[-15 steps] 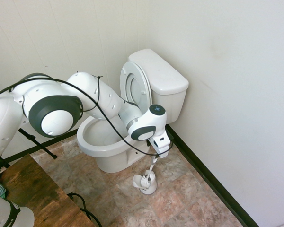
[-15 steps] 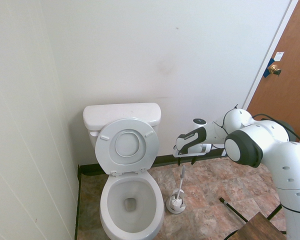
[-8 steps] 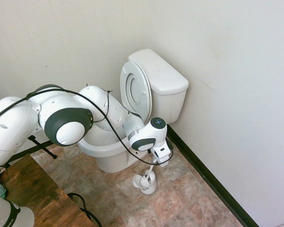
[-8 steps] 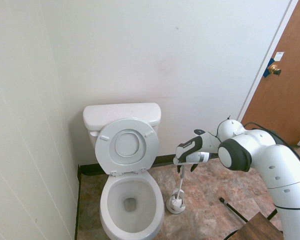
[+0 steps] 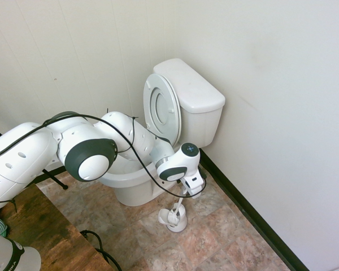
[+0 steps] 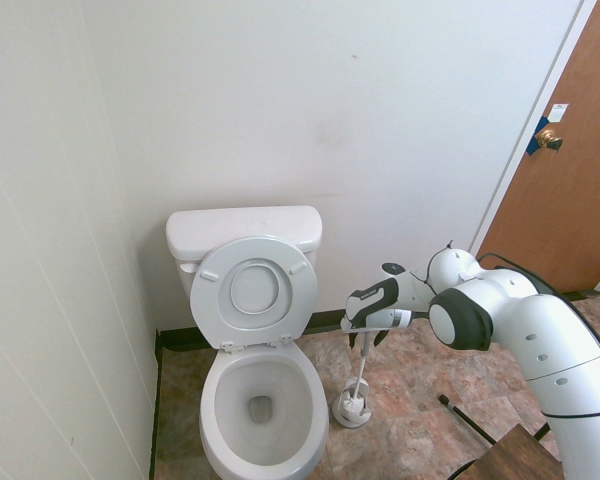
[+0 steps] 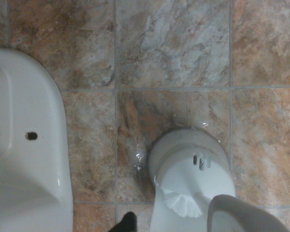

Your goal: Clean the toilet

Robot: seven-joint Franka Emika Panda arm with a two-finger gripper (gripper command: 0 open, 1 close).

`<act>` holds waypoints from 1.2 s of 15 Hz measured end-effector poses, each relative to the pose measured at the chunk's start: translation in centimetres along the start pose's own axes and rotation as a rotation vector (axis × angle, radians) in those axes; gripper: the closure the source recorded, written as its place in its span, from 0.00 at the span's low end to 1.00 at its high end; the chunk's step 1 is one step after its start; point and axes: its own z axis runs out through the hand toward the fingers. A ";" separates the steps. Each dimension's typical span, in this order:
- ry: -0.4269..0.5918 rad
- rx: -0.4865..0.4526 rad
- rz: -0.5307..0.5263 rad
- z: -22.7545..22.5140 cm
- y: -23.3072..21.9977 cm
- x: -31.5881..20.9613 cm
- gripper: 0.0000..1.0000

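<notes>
Brought lower since a second ago, with jaws (image 6: pixel 366 340) parted around the handle of the toilet brush (image 6: pixel 359 372), in its holder (image 6: pixel 350 418) beside the toilet (image 6: pixel 245 226), leaving gripping, lifting and scrubbing seemingly all to do.

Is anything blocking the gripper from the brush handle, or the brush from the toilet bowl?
Nothing visible between gripper and brush handle. The holder surrounds the brush head; beyond it, the bowl's raised rim stands in the way.
</notes>
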 end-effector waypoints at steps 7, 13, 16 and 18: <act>-0.010 -0.014 0.006 0.3 0.3 0.7 1.00; -0.010 -0.014 0.004 0.4 0.0 1.0 1.00; 0.008 -0.001 0.009 0.7 1.1 1.7 1.00; 0.018 0.029 0.014 0.9 2.3 2.1 1.00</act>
